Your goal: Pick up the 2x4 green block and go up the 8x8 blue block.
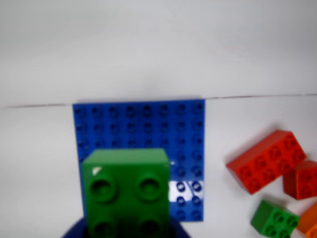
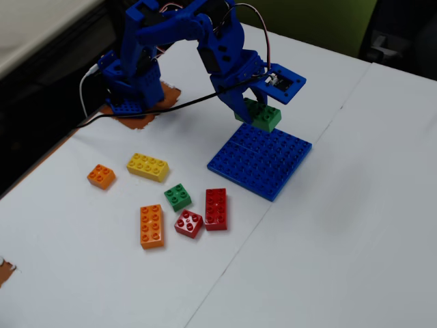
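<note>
My gripper (image 2: 252,102) is shut on the 2x4 green block (image 2: 260,115), an oblong studded brick held by its rear end. It hangs just over the far left corner of the 8x8 blue block (image 2: 263,162), a thin square baseplate lying flat on the white table. In the wrist view the green block (image 1: 127,191) fills the lower middle, studs up, and covers the lower left of the blue plate (image 1: 143,126). A blue finger (image 1: 74,233) only shows as a dark curve at the bottom edge. I cannot tell whether block and plate touch.
Loose bricks lie left of the plate in the fixed view: a yellow one (image 2: 147,167), a small orange one (image 2: 101,176), an oblong orange one (image 2: 151,226), a small green 2x2 (image 2: 177,197), and two red ones (image 2: 188,223) (image 2: 216,208). The arm's base (image 2: 130,85) stands at the back left.
</note>
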